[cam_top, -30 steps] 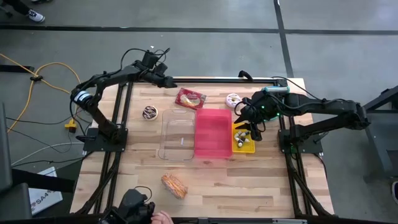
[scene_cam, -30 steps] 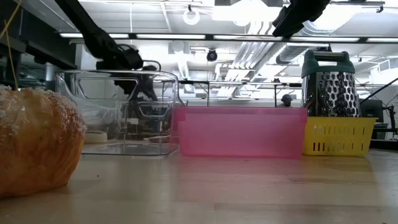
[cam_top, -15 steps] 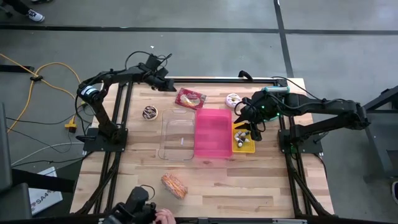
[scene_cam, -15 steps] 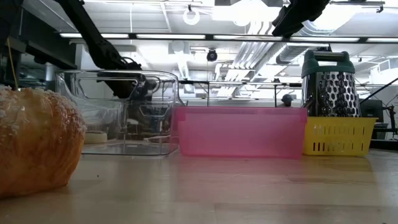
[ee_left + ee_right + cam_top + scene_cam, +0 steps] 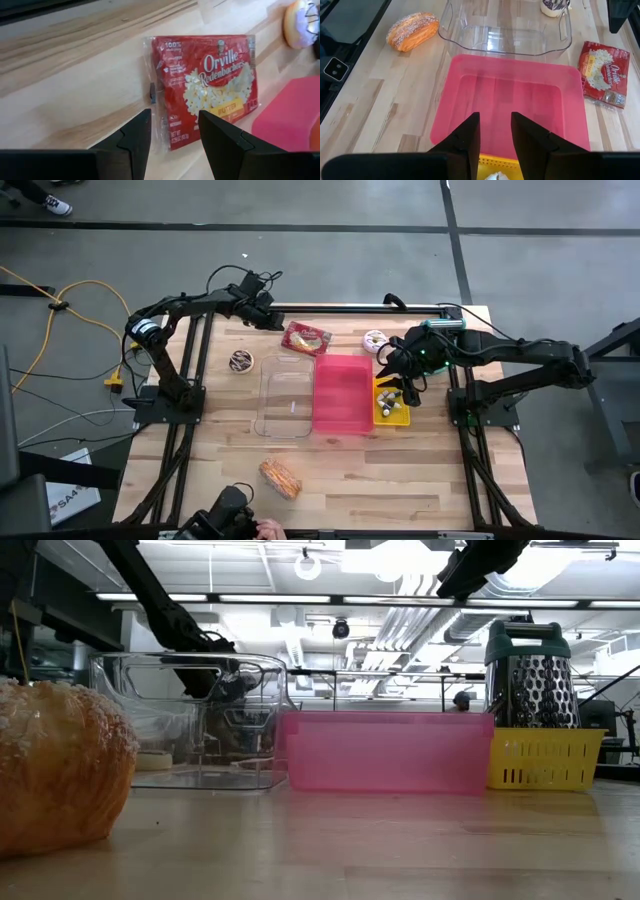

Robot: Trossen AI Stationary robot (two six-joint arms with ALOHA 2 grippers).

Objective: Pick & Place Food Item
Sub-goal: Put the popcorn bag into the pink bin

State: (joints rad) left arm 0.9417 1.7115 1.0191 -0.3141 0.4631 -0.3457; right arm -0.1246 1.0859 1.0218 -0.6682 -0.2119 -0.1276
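Table (image 5: 420,470) inspected from above: left gripper (image 5: 268,320) is positioned at far edge, just left of popcorn packet (image 5: 306,338), not touching it; jaws seen parted in left wrist view, nothing between them, with the red packet (image 5: 205,85) lying flat on the wood directly ahead. Right gripper (image 5: 408,385) is held above yellow basket (image 5: 392,412) at right of pink bin (image 5: 342,393); fingers (image 5: 465,137) shown apart w/ narrow gap, nothing gripped. Pink bin is placed at table centre w/ clear bin (image 5: 284,396) touching its left side; both look empty in right wrist view. Metal grater (image 5: 531,675) is noted standing upright behind yellow basket (image 5: 545,760) per low view. Frosted donut (image 5: 375,340) is located at far side, right of packet and apart from it. Choc-topped item in small cup (image 5: 241,361) sits left of clear bin, near but apart. Sugared pastry (image 5: 280,476) lies at near side, well apart from bins, and fills left foreground in low view (image 5: 60,770). A person's hand (image 5: 262,529) is partly seen at near edge beside camera gear; details cannot be told.
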